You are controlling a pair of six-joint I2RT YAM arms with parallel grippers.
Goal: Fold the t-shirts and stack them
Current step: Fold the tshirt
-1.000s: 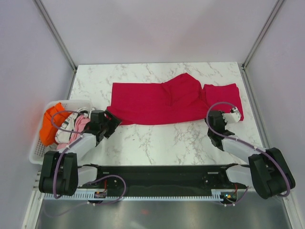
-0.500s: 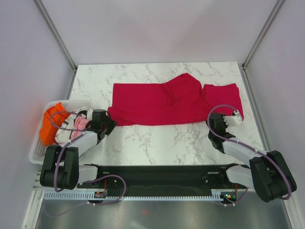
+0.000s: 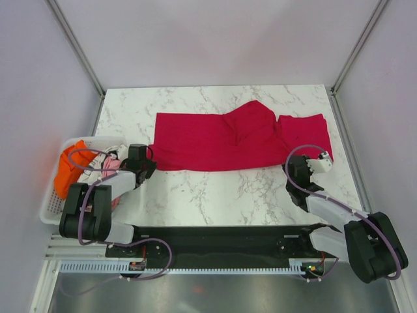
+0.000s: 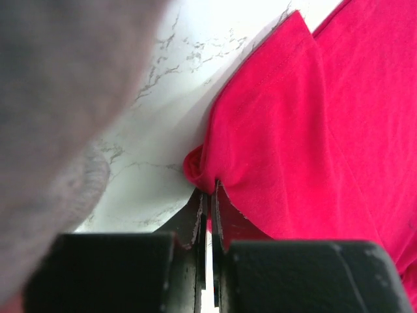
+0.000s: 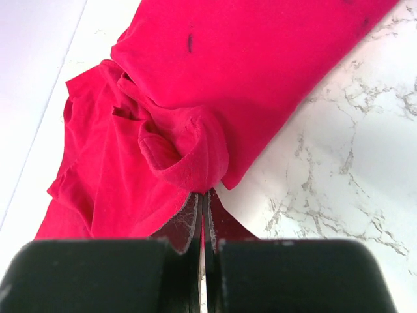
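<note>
A crimson-red t-shirt (image 3: pixel 215 140) lies spread across the back half of the marble table (image 3: pixel 215 189), with a bunched part at its right end. My left gripper (image 3: pixel 147 163) is at the shirt's near-left corner, shut on a pinch of that cloth; the left wrist view shows the t-shirt (image 4: pixel 306 130) puckering into the closed left gripper (image 4: pixel 208 192). My right gripper (image 3: pixel 318 163) is at the shirt's right end, shut on a folded hem. In the right wrist view the t-shirt (image 5: pixel 247 65) gathers into the right gripper (image 5: pixel 203 194).
A white basket (image 3: pixel 51 207) holding orange and pink clothes stands at the table's left edge, close beside my left arm. Bare marble lies between the shirt and the arm bases. Pale walls enclose the table on three sides.
My left gripper has gone from open to shut on the shirt's near-left corner, and that arm has settled lower and slightly left. The right gripper stays shut on the cloth, barely shifted.
</note>
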